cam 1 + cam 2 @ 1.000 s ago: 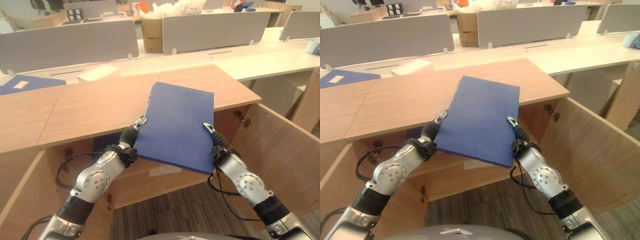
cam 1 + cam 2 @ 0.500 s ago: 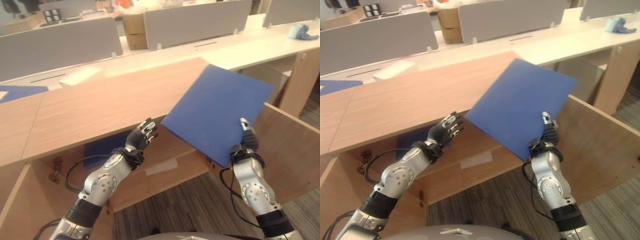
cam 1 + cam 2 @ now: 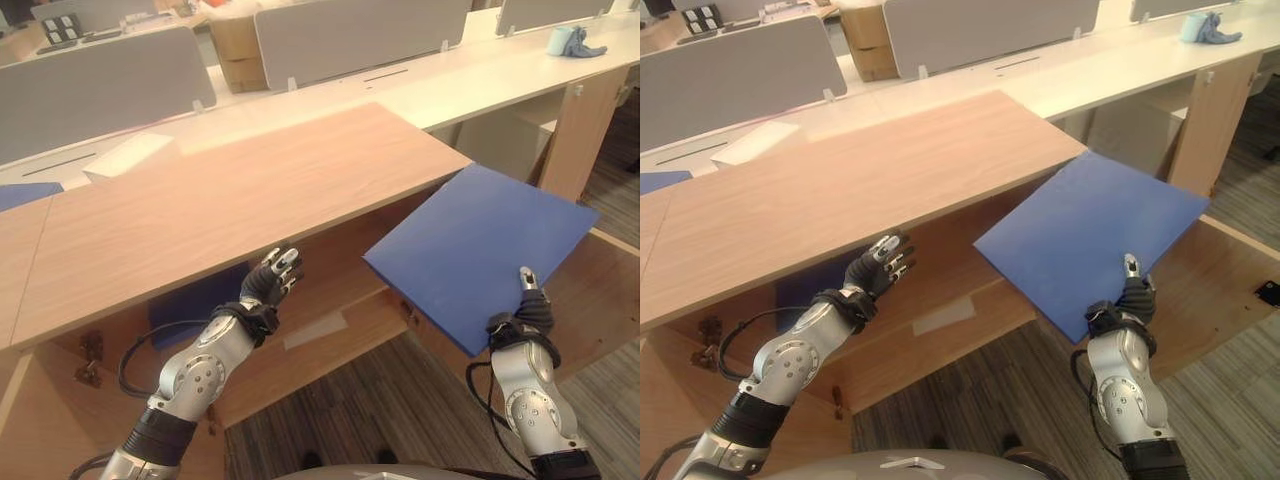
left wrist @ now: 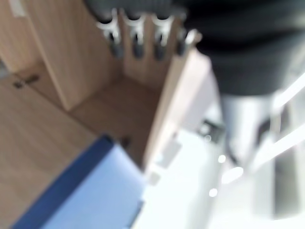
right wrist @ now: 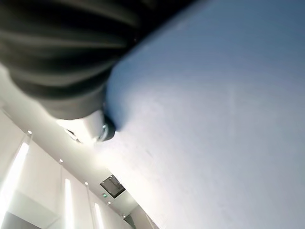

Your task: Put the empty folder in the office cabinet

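Observation:
The blue folder [image 3: 480, 250] hangs in the air at the right, beyond the end of the wooden cabinet top [image 3: 220, 200] and lower than it, tilted with its near corner down. My right hand [image 3: 520, 320] is shut on the middle of the folder's right edge, thumb on top; the right wrist view shows the folder's face [image 5: 214, 119] from very close. My left hand [image 3: 270, 285] is open and holds nothing, fingers [image 4: 136, 33] straight, just under the front edge of the cabinet top, before the open cabinet. Another blue folder [image 3: 195, 305] lies inside the cabinet.
The cabinet's right door [image 3: 605, 290] stands open just under and behind the folder. A wooden shelf [image 3: 330, 330] runs inside. On the white desk behind the cabinet top, a blue folder [image 3: 25, 192] lies far left and a white sheet [image 3: 125, 155] to its right. Grey desk dividers [image 3: 100, 90] stand beyond.
The right hand has carried the folder further right and down, off the cabinet top. The left hand stays free near the cabinet's front edge. The camera has shifted.

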Controlling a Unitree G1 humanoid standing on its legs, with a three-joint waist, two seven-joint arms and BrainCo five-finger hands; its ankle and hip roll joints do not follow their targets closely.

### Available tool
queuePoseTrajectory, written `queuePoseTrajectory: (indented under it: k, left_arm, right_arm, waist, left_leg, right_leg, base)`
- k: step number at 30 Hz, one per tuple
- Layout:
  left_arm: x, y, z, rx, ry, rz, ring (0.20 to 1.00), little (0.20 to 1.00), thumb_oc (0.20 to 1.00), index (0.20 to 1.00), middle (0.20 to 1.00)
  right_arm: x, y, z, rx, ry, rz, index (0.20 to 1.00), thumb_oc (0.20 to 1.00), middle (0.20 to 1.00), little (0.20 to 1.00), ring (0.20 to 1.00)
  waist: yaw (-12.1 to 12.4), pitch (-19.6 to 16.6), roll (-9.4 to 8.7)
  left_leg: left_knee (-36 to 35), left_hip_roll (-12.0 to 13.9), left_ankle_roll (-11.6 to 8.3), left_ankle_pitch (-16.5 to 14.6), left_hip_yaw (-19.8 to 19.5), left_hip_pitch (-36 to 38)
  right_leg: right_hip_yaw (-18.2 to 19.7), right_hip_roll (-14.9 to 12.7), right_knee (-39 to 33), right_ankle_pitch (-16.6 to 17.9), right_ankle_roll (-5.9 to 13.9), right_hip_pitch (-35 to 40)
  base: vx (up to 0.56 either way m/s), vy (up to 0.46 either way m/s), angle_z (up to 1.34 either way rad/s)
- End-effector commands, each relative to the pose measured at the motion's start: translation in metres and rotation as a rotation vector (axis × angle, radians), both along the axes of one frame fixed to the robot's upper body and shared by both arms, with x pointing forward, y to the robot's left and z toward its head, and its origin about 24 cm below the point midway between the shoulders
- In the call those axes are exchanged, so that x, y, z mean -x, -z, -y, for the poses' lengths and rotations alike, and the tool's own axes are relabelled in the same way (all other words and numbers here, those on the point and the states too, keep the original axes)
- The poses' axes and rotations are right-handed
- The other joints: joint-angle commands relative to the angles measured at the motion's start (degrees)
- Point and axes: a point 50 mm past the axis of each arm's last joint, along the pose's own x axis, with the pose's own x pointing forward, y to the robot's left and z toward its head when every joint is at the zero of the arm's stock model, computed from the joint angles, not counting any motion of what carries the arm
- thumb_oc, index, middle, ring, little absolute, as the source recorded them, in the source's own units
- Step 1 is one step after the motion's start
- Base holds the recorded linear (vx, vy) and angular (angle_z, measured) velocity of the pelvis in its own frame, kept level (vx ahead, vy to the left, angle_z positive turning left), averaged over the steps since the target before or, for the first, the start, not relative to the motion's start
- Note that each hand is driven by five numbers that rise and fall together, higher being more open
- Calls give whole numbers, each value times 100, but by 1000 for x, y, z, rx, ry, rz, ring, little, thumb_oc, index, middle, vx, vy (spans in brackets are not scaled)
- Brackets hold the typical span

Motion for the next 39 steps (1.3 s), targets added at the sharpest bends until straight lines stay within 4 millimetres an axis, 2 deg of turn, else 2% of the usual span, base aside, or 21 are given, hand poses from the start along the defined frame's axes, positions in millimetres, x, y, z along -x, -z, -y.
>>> queuePoseTrajectory:
  k: [1, 2, 4, 10, 11, 12, 13, 17, 25, 34, 36, 39]
  left_arm:
    - [-9, -23, -14, -33, -92, 131, 1000, 1000, 1000, 1000, 1000]
    - [-9, -23, -14, -33, -92, 131, 1000, 1000, 1000, 1000, 1000]
    - [-9, -20, -23, -72, -176, 121, 1000, 1000, 1000, 1000, 1000]
    - [-8, -18, -25, -75, -185, 112, 1000, 1000, 1000, 1000, 1000]
    - [-2, -9, -35, -97, -225, 76, 1000, 1000, 1000, 1000, 1000]
    - [-2, -9, -35, -97, -225, 76, 1000, 1000, 1000, 1000, 1000]
    - [3, -3, -40, -114, -253, 51, 1000, 1000, 1000, 1000, 1000]
    - [9, 6, -44, -153, -282, 15, 1000, 1000, 1000, 1000, 1000]
    - [13, 34, -49, -254, -338, -132, 1000, 1000, 1000, 1000, 1000]
    - [32, 84, -64, -478, -341, -364, 1000, 1000, 1000, 1000, 1000]
    - [56, 124, -70, -558, -334, -558, 1000, 1000, 1000, 1000, 1000]
    - [86, 161, -82, -640, -341, -734, 1000, 1000, 1000, 1000, 1000]
  right_arm:
    - [-19, -27, -26, 13, -228, 156, 200, 200, 200, 200, 200]
    - [-19, -27, -26, 13, -228, 156, 200, 200, 200, 200, 200]
    - [-12, -13, -42, 52, -439, 78, 200, 200, 200, 200, 200]
    - [-9, -10, -44, 60, -480, 60, 200, 200, 200, 200, 200]
    - [8, 5, -46, 55, -590, -24, 200, 200, 200, 200, 200]
    - [8, 5, -46, 55, -590, -24, 200, 200, 200, 200, 200]
    - [18, 14, -43, 39, -634, -67, 200, 200, 200, 200, 200]
    - [24, 18, -44, -3, -639, -69, 200, 200, 200, 200, 200]
    - [14, 19, -48, -18, -596, -28, 200, 200, 200, 200, 200]
    - [4, 16, -42, -39, -526, 12, 200, 200, 200, 200, 200]
    - [-2, 18, -39, -70, -489, 11, 200, 200, 200, 200, 200]
    - [-11, 19, -36, -96, -459, 13, 200, 200, 200, 200, 200]
  waist:
    - [-31, -11, -165]
    - [-31, -11, -165]
    - [-25, 17, -224]
    - [-23, 25, -243]
    - [-21, 53, -333]
    - [-21, 53, -333]
    - [-5, 84, -402]
    - [69, 143, -477]
    - [243, 154, -520]
    - [379, 179, -564]
    - [458, 190, -582]
    - [543, 206, -604]
  left_leg:
    - [33, 73, -58, -989, -75, 339]
    - [33, 73, -58, -989, -75, 339]
    - [33, 68, -60, -985, -82, 315]
    - [33, 68, -61, -983, -82, 312]
    - [33, 69, -59, -977, -72, 296]
    - [33, 69, -59, -977, -72, 296]
    - [33, 64, -50, -976, -86, 285]
    - [33, 55, -47, -949, -147, 255]
    - [33, 36, -47, -925, -257, 196]
    - [33, 23, -36, -920, -334, 174]
    - [33, 10, -26, -918, -381, 164]
    - [33, 3, -30, -914, -421, 156]
  right_leg:
    - [-207, -96, 13, -271, 218, 21]
    - [-207, -96, 13, -271, 218, 21]
    - [-213, -100, 13, -282, 222, 4]
    - [-215, -100, 13, -283, 222, 2]
    - [-216, -98, 13, -282, 227, -17]
    - [-216, -98, 13, -282, 227, -17]
    - [-239, -99, 13, -284, 236, -21]
    - [-309, -98, 13, -278, 243, -23]
    - [-430, -92, 13, -301, 236, -21]
    - [-542, -102, 13, -307, 245, 5]
    - [-595, -100, 13, -314, 243, 17]
    - [-647, -106, 13, -317, 246, 31]
  base:
    - [-4, 0, -5]
    - [-8, -2, -7]
    - [-14, -8, -3]
    - [-1, -2, 2]
    - [0, 0, 0]
    - [-20, -50, 4]
    - [-20, -47, 5]
    - [-15, -31, 6]
    - [2, -8, 3]
    - [10, -20, 10]
    - [13, -30, 4]
    - [5, -24, 7]
